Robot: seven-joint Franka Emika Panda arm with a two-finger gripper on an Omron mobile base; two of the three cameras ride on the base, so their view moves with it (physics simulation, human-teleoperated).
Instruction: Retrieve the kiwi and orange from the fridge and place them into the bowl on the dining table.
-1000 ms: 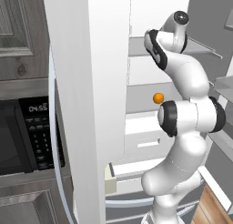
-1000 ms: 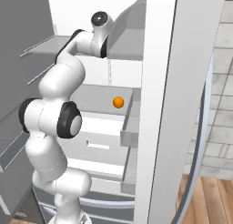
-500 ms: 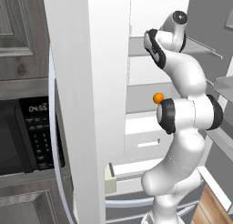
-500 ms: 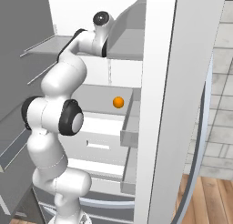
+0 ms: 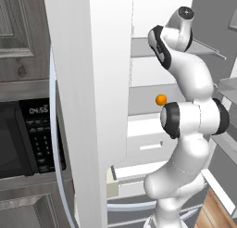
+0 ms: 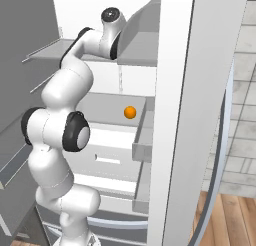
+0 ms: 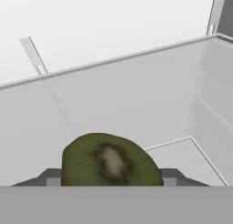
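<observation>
The kiwi (image 7: pixel 109 159), a dark greenish-brown oval, is held in my gripper, lifted off the shelf inside the fridge (image 5: pixel 88 83), close at the bottom of the hand view. My gripper (image 7: pixel 109 178) straddles it, and one dark fingertip (image 7: pixel 49 176) presses against each side of the fruit. The arm reaches up into the upper fridge compartment in both base views. The orange (image 5: pixel 160 100), also seen at the orange (image 6: pixel 130 112), rests on a lower grey shelf, below the hand and apart from it. The bowl and the dining table are out of view.
The open fridge door (image 6: pixel 185 115) stands close on the arm's right, and another door panel (image 5: pixel 88 129) on its left. White drawers (image 6: pixel 107 160) sit below the orange. A black microwave (image 5: pixel 28 139) is at the far left. Wood floor (image 6: pixel 225 215) lies at the right.
</observation>
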